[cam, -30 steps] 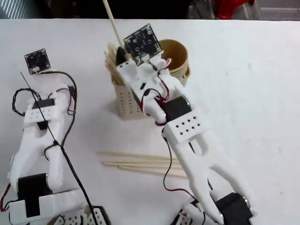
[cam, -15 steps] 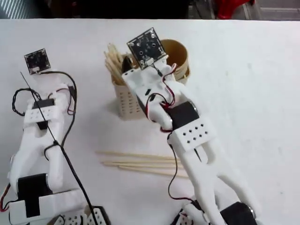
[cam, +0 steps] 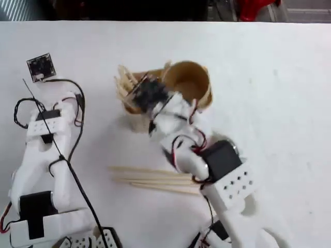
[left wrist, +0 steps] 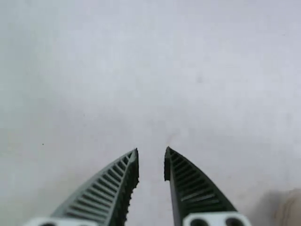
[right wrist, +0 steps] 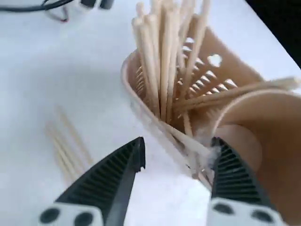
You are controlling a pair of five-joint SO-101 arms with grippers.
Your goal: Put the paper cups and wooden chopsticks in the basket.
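A beige perforated basket [cam: 135, 121] stands mid-table with a bundle of wooden chopsticks [cam: 123, 82] upright in it. Stacked paper cups [cam: 189, 82] sit at its right end, seemingly inside it. Several loose chopsticks [cam: 150, 178] lie flat on the table nearer the front. In the right wrist view my right gripper [right wrist: 178, 146] is open and holds nothing, just short of the basket [right wrist: 155, 127], the bundled chopsticks [right wrist: 164, 56] and a cup [right wrist: 263, 136]. My left gripper [left wrist: 151, 151] hovers over bare table with a narrow gap between its fingers.
The left arm [cam: 44, 129] with its black cables lies along the table's left side. The right arm [cam: 222, 170] crosses above the loose chopsticks [right wrist: 70, 146]. The white tabletop [cam: 279, 77] to the right of the cups is bare.
A second ago the right gripper held one chopstick upright over the basket. That chopstick is no longer in the gripper, and the right arm has drawn back toward the front edge.
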